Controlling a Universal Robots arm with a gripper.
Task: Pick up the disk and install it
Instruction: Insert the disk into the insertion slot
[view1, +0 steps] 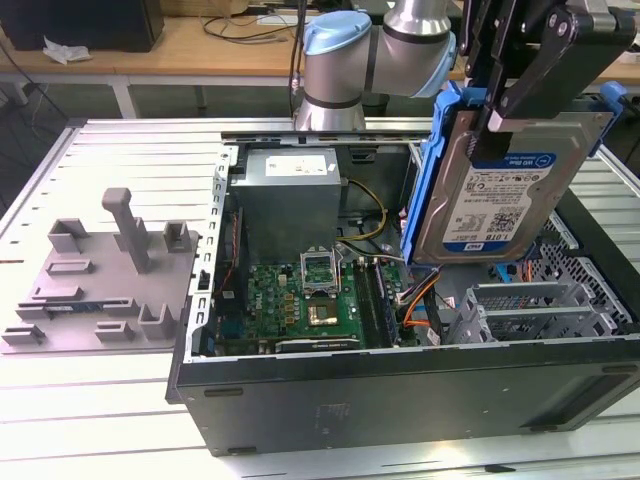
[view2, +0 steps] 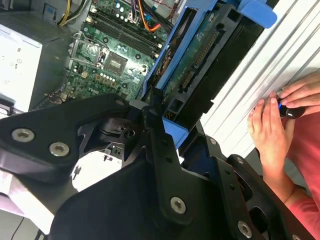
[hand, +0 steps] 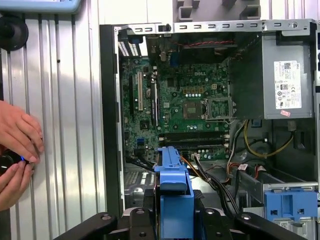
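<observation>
Currently, at the exterior view's left lies a grey fixture (view1: 100, 285), then the open computer case (view1: 400, 400); further right, above it, the fingers (view1: 530, 90) grasp the disk (view1: 500, 190) upright. Lowered crooked, it could catch the orange cables (view1: 425, 290)

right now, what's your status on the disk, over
Gripper jaws shut on the disk. Held upright above the open case, not installed. Cables below it; a person's hands beside the case.
</observation>
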